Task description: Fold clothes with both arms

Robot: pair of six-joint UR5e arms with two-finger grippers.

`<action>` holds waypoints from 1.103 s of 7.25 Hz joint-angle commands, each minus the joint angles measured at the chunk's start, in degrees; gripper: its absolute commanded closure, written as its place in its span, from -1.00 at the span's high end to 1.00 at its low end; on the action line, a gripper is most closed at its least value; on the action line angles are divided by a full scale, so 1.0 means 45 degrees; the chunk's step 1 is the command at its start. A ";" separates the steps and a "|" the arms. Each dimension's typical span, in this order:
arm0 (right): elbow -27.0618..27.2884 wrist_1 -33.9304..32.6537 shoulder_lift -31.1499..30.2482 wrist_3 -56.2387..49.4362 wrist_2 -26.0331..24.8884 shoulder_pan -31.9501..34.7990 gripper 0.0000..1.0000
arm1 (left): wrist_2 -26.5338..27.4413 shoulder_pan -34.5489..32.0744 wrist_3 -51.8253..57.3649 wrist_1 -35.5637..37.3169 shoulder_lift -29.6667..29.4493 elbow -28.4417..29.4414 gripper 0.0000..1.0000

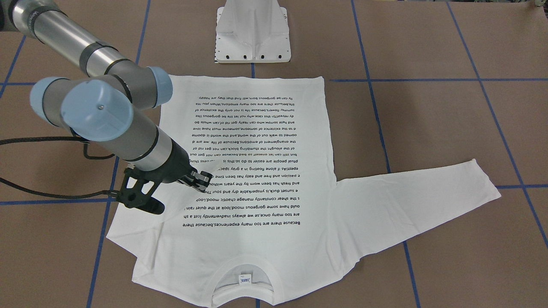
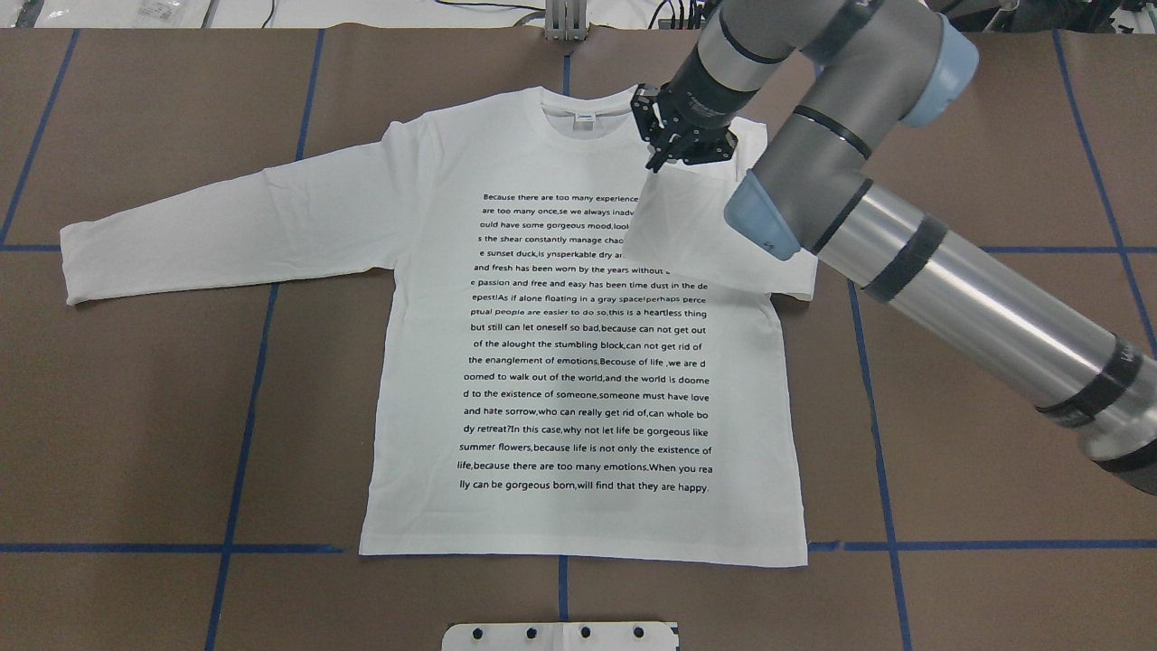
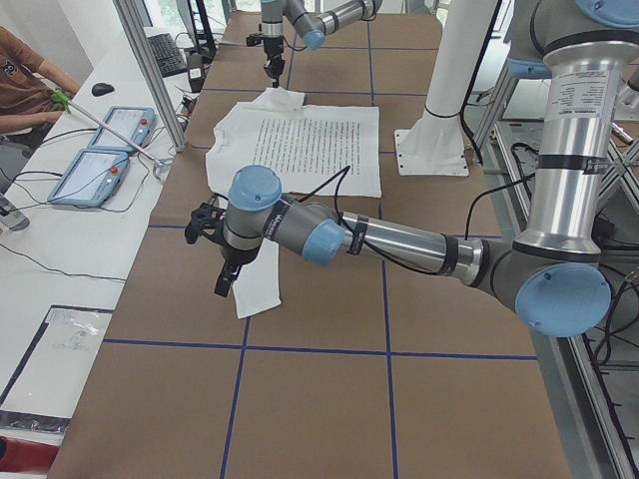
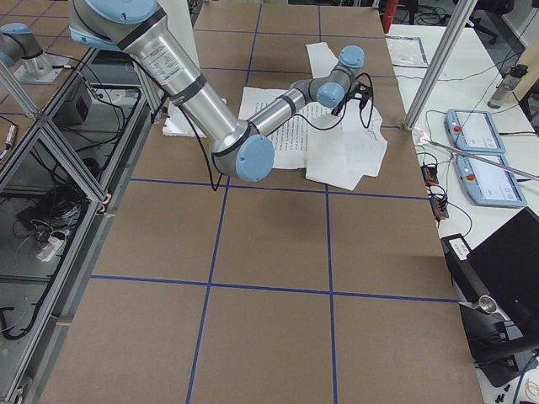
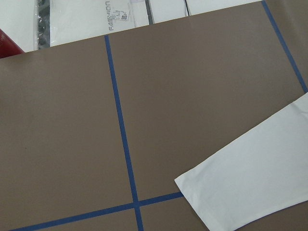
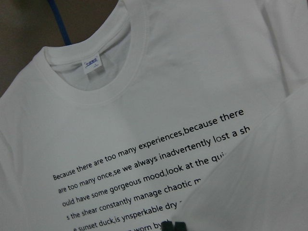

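The white long-sleeved T-shirt (image 2: pixel 578 380) lies flat on the brown table, printed text up, collar (image 6: pixel 96 86) on the far side from the robot. My right gripper (image 2: pixel 653 165) is shut on the cuff of the shirt's right sleeve (image 2: pixel 705 235), which it holds folded over the upper chest and partly over the text; its fingertips (image 6: pixel 173 226) show at the sleeve's edge. The left sleeve (image 2: pixel 226 235) lies stretched out. My left gripper (image 3: pixel 225 284) hovers above that sleeve's cuff (image 5: pixel 240 187); it shows only in the exterior left view, so I cannot tell its state.
The white pedestal base (image 1: pixel 252 34) stands just behind the shirt's hem. Blue tape lines (image 2: pixel 244 407) grid the table. Control tablets (image 3: pixel 100 150) and an operator sit on a side bench beyond the far edge.
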 commanded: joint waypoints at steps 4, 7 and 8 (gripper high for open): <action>-0.3689 0.2420 0.3645 0.2051 -0.3057 -0.2414 -1.00 | -0.0019 0.0133 0.0030 -0.0011 0.0000 -0.0034 1.00; -0.5077 0.3592 0.4603 0.3044 -0.4406 -0.3197 -1.00 | -0.0097 0.0289 -0.0067 -0.0011 0.0117 -0.0092 1.00; -0.5138 0.3616 0.4681 0.3146 -0.4526 -0.3217 -1.00 | -0.0097 0.0290 -0.0106 -0.0011 0.0117 -0.0092 1.00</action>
